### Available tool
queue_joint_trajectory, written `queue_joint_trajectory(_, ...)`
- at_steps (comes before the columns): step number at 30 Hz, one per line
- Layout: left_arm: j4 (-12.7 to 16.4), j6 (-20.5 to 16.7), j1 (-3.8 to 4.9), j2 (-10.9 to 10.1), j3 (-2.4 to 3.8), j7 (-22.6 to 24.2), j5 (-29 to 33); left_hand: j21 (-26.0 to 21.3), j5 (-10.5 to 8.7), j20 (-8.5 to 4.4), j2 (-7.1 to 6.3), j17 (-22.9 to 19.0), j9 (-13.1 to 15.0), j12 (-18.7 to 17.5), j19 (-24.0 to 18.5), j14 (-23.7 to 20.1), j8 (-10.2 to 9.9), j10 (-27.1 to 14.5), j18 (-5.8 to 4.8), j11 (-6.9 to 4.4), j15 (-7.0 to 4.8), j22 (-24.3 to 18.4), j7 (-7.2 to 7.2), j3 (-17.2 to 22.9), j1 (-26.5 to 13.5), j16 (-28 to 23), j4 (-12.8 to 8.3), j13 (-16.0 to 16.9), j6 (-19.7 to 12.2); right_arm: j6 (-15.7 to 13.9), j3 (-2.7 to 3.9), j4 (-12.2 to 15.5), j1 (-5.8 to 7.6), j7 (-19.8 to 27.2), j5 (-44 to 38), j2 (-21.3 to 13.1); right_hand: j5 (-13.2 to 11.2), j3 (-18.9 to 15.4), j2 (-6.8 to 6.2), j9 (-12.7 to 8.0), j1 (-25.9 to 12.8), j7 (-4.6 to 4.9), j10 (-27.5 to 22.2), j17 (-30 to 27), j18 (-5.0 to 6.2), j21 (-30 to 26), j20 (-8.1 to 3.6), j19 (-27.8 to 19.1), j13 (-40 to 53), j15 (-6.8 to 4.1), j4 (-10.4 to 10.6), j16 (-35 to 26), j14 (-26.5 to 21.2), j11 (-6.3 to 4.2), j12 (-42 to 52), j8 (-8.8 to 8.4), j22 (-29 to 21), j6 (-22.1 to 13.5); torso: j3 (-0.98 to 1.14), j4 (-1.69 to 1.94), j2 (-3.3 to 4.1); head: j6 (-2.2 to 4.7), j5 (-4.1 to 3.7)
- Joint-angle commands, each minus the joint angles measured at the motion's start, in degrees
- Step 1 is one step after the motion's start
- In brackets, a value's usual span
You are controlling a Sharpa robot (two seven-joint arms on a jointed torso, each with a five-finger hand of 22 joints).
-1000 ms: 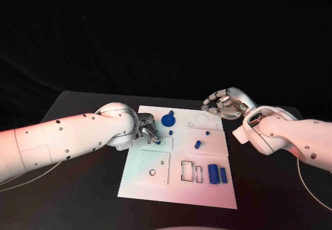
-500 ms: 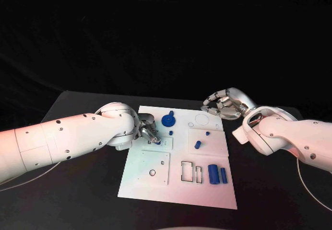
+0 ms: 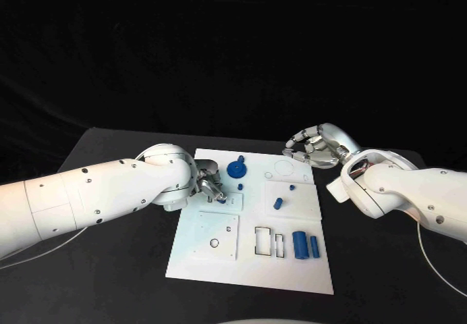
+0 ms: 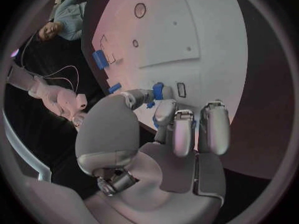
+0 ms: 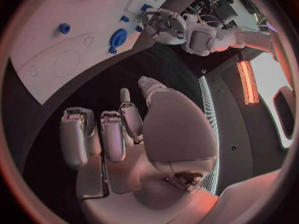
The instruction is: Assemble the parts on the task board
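- The left hand [image 3: 208,186] sits over the left edge of the white board [image 3: 214,266], its fingers curled together around a small blue piece [image 3: 222,200] pinched at the fingertips [image 4: 163,109]; the piece is right at the board's surface, beside a small rectangular slot [image 4: 181,89].
- Just right of that hand, toward the far end of the board, a blue gear-like part [image 3: 237,169] stands with a small blue peg [image 3: 240,185] on its near side.
- Further right, in the middle of the board, a short blue peg [image 3: 279,202] lies at a tilt, and a smaller blue knob [image 3: 292,187] is just beyond it.
- At the board's near right, a blue block [image 3: 299,243] and a blue cylinder [image 3: 314,247] lie side by side, next to two empty rectangular cut-outs [image 3: 264,241].
- A raised white square plate [image 3: 214,236] with a small ring hole takes up the near left part of the board.
- The right hand [image 3: 313,149] hovers off the far right corner of the board, above the black table [image 3: 107,270], fingers loosely curled and apart, holding nothing.
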Motion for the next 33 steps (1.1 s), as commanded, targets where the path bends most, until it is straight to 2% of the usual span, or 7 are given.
queue_joint_trajectory(1,0.0,1.6,-0.11,0.4,-0.07,0.1,1.3,0.3,-0.44,-0.27,0.59,14.0,0.2,0.5,0.1,5.6,0.1,0.5,-0.7,0.02,-0.48,0.6,-1.15,7.2,-0.4,0.4,-7.3,0.3,1.3,0.4,0.0,0.0,-0.05,0.1,-0.6,0.1,0.4,0.1,-0.04,0.1,-0.7,0.11,-0.2,6.5,0.67,-0.3,-0.26,1.6,1.7,-0.19,0.4,-0.3,4.0,-0.02,-0.3,0.27,10.2,-0.4,0.06,-0.01,0.08,-0.05,-0.02)
queue_joint_trajectory(16,-1.1,2.0,-0.12,1.4,-0.07,0.1,1.8,0.3,-1.2,-0.73,1.02,14.4,1.2,1.7,0.4,5.7,-0.1,1.2,-0.79,-0.5,-0.94,0.9,-1.85,2.6,-3.0,0.6,-4.9,2.0,2.1,0.4,0.0,0.1,-0.05,0.1,-0.6,0.0,0.4,0.1,-0.06,0.1,-0.8,0.11,-0.3,6.5,0.69,-0.4,-0.26,1.5,1.7,-0.19,0.4,-0.3,4.0,-0.01,-0.3,0.3,10.2,-0.4,-0.07,0.08,0.05,-0.29,-0.32)
queue_joint_trajectory(33,-1.5,3.4,-0.12,1.7,-0.07,-0.1,1.9,0.3,-1.26,-1.04,0.56,14.8,1.5,2.9,0.7,5.8,-0.5,1.6,-0.86,-0.82,-1.21,1.2,-2.25,-2.0,-4.8,0.8,-2.3,3.5,3.1,0.3,0.0,0.1,-0.05,0.1,-0.6,-0.1,-0.1,-0.4,0.01,0.4,-2.2,0.06,-0.3,6.4,0.69,-0.5,-0.26,1.6,1.6,-0.2,0.6,-0.4,4.0,-0.02,-0.4,0.79,10.1,-0.7,-0.13,0.15,0.04,-0.55,-0.58)
